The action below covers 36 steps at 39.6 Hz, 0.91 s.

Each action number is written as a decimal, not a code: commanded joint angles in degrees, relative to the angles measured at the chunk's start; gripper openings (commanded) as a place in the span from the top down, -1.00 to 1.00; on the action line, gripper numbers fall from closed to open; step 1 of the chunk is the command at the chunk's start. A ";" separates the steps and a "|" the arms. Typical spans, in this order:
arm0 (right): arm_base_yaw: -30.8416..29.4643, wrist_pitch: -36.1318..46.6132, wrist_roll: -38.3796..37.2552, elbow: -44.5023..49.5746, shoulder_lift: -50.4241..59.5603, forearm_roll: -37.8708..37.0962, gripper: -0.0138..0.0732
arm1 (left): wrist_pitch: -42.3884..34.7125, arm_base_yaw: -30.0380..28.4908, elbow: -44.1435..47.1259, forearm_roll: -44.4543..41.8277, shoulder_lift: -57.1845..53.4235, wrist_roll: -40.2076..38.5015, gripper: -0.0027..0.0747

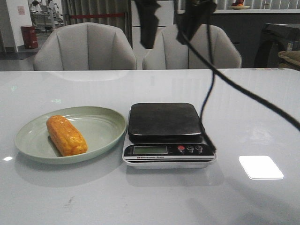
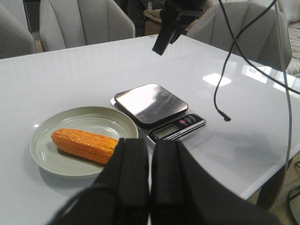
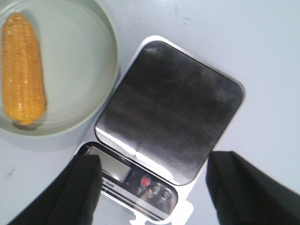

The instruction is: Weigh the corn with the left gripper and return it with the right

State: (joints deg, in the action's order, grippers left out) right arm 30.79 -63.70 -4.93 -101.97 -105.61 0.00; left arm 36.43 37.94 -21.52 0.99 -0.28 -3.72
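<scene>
White table (image 1: 262, 108): corn (image 1: 66, 135) on plate (image 1: 101, 123), scale (image 1: 166, 123) bare. Left gripper (image 2: 149, 185) clenched empty, right gripper (image 3: 152, 185) spread. We judge corn weighed and returned; no pickup remains.

— What does the corn (image 1: 66, 135) look like?
— A single orange-yellow cob, glossy, with tidy rows of kernels; it is shorter than the pale green plate (image 1: 101, 127) is wide.

— Where does it lie?
— Flat on its side in that plate, on the half farther from the scale (image 1: 166, 135), angled across the dish.

— And the left gripper (image 2: 149, 173)?
— Black and bulky, its two thick fingers pressed together with nothing between them, raised above the table, apart from the cob.
</scene>
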 commanded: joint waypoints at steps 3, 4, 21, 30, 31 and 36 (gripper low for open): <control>-4.42 5.47 2.03 8.82 9.17 2.28 -0.62 | -4.12 0.12 -1.40 0.07 0.78 -0.01 0.64; -4.93 6.60 2.39 10.93 10.83 2.69 -0.62 | -4.12 0.12 -1.40 0.07 0.78 -0.01 0.64; -6.84 35.54 2.66 46.71 39.66 7.64 -0.62 | -4.12 0.12 -1.40 0.07 0.78 -0.01 0.64; -6.84 47.42 3.69 60.03 55.83 7.23 -0.61 | -4.12 0.12 -1.40 0.07 0.78 -0.01 0.64; -6.84 48.84 3.86 61.27 57.74 7.16 -0.61 | -4.12 0.12 -1.40 0.07 0.78 -0.01 0.64; -6.84 56.87 4.15 69.62 67.33 7.09 -0.57 | -4.12 0.12 -1.40 0.07 0.78 -0.01 0.64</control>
State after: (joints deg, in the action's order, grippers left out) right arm 23.99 -16.40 -1.64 -34.82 -43.71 7.24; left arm 36.43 37.94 -21.52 0.99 -0.28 -3.72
